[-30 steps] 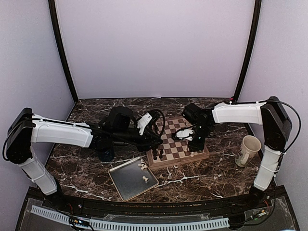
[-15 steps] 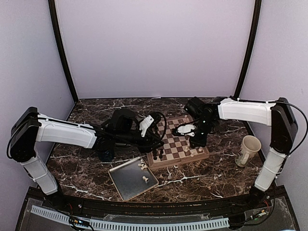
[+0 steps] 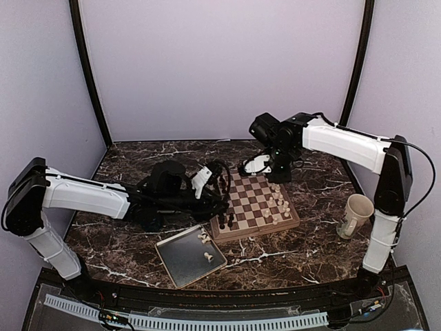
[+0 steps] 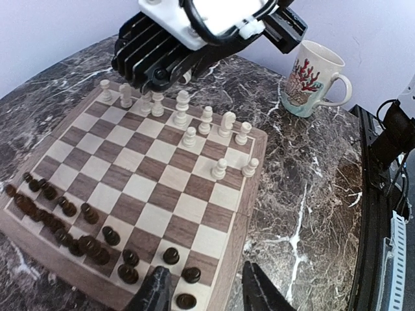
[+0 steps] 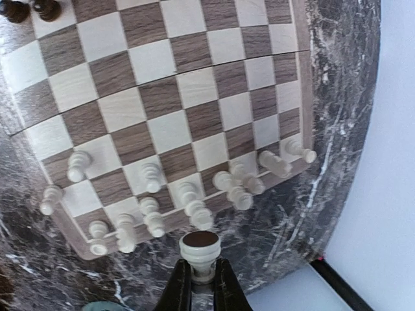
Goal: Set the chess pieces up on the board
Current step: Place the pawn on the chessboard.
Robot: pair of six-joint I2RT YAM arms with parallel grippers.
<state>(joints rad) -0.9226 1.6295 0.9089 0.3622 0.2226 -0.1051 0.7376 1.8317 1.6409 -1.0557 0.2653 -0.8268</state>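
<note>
Gripping a cream-white chess piece (image 5: 200,245) by its stem between pinched fingers, the right gripper (image 5: 201,277) hangs raised near the far edge of the board (image 3: 251,207); in its wrist view the piece's round base shows over the marble table (image 3: 124,241) just off the board's edge. Other cream-white pieces (image 5: 188,194) stand in two uneven rows along that same edge of the board, all of them upright. The left gripper (image 4: 207,291) hangs raised at the opposite side with its fingers spread and nothing between them, above the dark pieces (image 4: 65,220) crowded along that border. A grey metal tray (image 3: 180,261) lies beside the board's near corner, with a few more cream pieces (image 3: 208,256) on it. A mug (image 3: 356,214) stands well apart on the right.
</note>
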